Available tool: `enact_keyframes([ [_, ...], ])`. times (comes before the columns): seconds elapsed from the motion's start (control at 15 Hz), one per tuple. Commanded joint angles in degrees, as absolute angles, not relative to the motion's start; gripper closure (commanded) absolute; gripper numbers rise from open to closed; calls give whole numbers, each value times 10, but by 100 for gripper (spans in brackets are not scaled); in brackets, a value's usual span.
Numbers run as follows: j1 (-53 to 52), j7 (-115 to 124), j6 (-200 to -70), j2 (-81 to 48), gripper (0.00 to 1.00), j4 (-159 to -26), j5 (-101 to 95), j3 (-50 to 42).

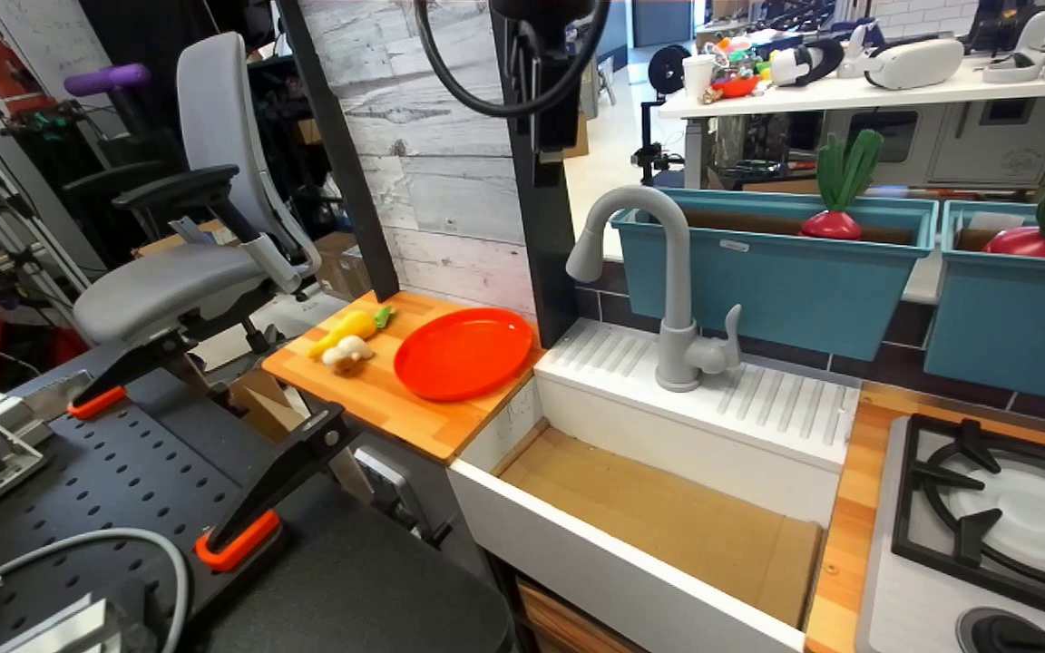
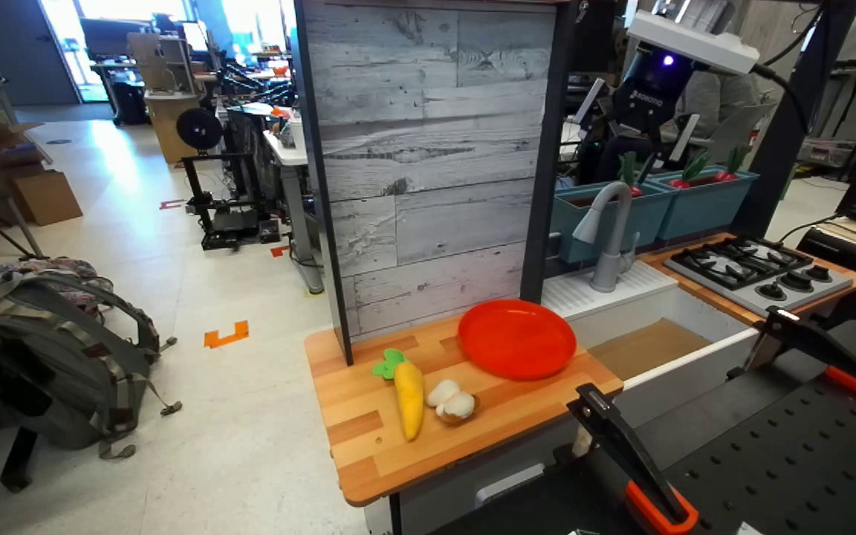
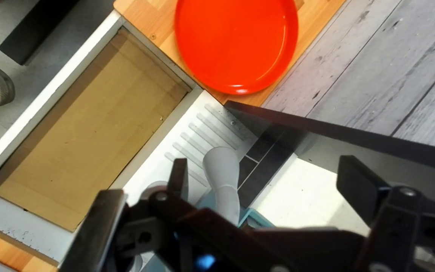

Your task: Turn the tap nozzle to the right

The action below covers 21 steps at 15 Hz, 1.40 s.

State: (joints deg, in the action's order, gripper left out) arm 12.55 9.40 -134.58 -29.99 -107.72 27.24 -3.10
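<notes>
The tap nozzle, a matte grey gooseneck faucet, stands upright behind the white sink. In an exterior view its downturned end points left, with the small lever on the opposite side of the base. It also shows in an exterior view. My gripper is open and empty. In the wrist view the nozzle's end appears between the fingers, nearer the left finger; part of the neck is hidden behind the gripper. In both exterior views the gripper hangs above the faucet, apart from it.
Blue planters with toy radishes stand behind the faucet. A dark post and wood-look panel rise beside the sink. A red plate, yellow toy vegetable and toy mushrooms lie on the wooden counter. A stove is on the other side of the sink.
</notes>
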Motion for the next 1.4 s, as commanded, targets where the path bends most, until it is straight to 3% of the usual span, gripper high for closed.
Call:
enact_keyframes([
  [0.0,138,101,-1335,-335,0,-1035,285,-31],
  [1.27,141,153,-1422,-404,1,-1005,316,-28],
  [1.33,142,154,-1424,-407,25,-1001,316,-27],
])
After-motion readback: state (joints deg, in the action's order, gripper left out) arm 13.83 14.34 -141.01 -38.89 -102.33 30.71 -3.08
